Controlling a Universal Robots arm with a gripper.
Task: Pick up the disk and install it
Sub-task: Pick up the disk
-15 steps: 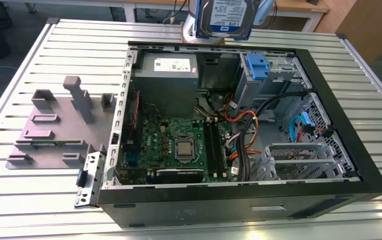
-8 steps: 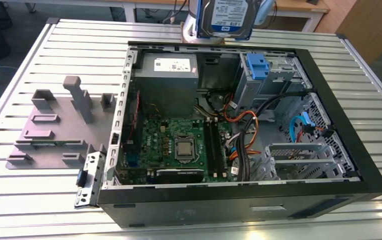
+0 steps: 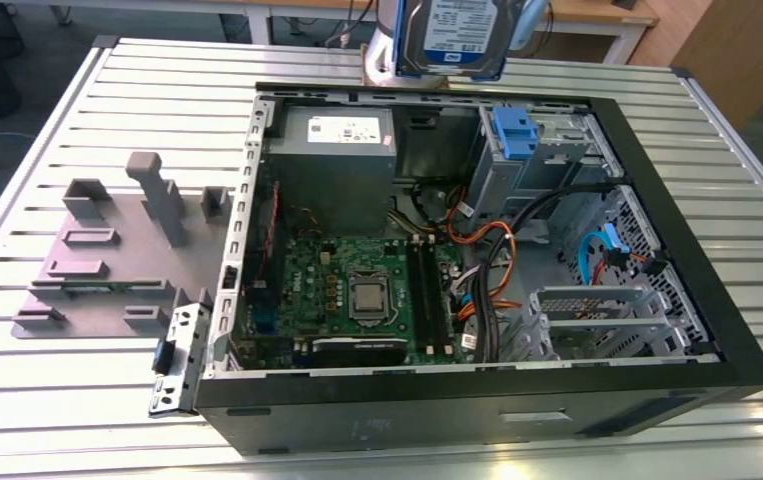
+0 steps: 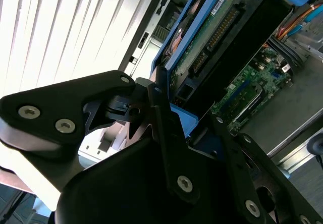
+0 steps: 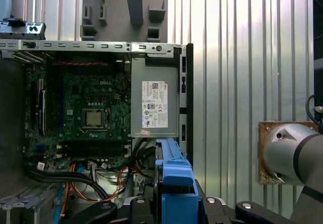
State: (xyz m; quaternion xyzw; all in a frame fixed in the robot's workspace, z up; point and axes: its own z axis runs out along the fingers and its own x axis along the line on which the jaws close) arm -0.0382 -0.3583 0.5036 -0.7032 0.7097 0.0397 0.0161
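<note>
Disk count: one, and you have it lifted above the far rim of the single open case, tipped so its white-and-blue label faces the exterior camera. Your gripper is pinched on the disk's blue bracket, seen edge-on in the first wrist view; in the second wrist view the black fingers clamp the bracket with the disk's green circuit board angled away above them. Inside the case you see one grey power supply with a white sticker, one motherboard, and one blue-latched drive bay just below the disk. Beside the case, on the exterior view's left, sits one grey fixture on the slatted table. Label print is too small to read.
</note>
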